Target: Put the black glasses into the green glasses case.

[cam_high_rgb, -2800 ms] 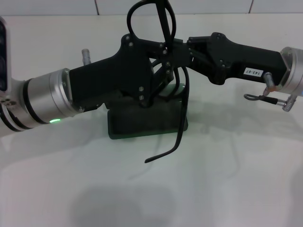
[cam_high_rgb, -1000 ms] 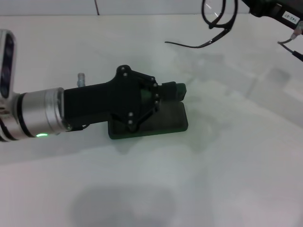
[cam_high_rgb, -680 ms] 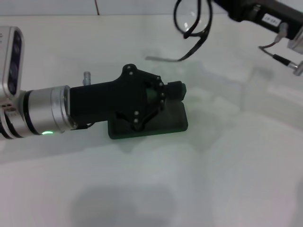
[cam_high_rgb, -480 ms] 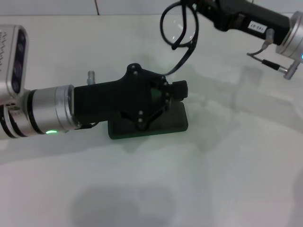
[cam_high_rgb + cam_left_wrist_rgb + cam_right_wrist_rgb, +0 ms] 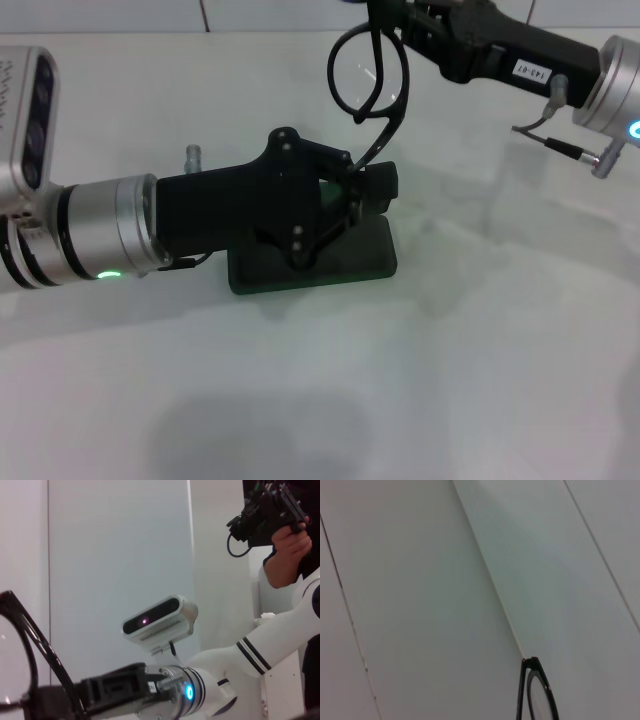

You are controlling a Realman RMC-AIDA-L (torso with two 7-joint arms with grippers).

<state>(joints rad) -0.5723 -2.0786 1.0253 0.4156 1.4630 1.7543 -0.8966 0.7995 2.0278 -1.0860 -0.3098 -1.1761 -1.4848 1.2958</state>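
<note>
- Nearest: dark green rectangular hard glasses case [image 5: 340, 262] flat on the white table [image 5: 450, 380], mostly covered by the left gripper [image 5: 372, 190]; apparently propping the lid, fingers shut.
- Farther back: thin black-framed glasses [image 5: 368, 85] in the air above the case, one temple arm trailing down toward it; not yet inside.
- Farthest: right gripper [image 5: 395, 25] reaching in level, clamped on the frame.
- Left to do: lower, seat, release.
</note>
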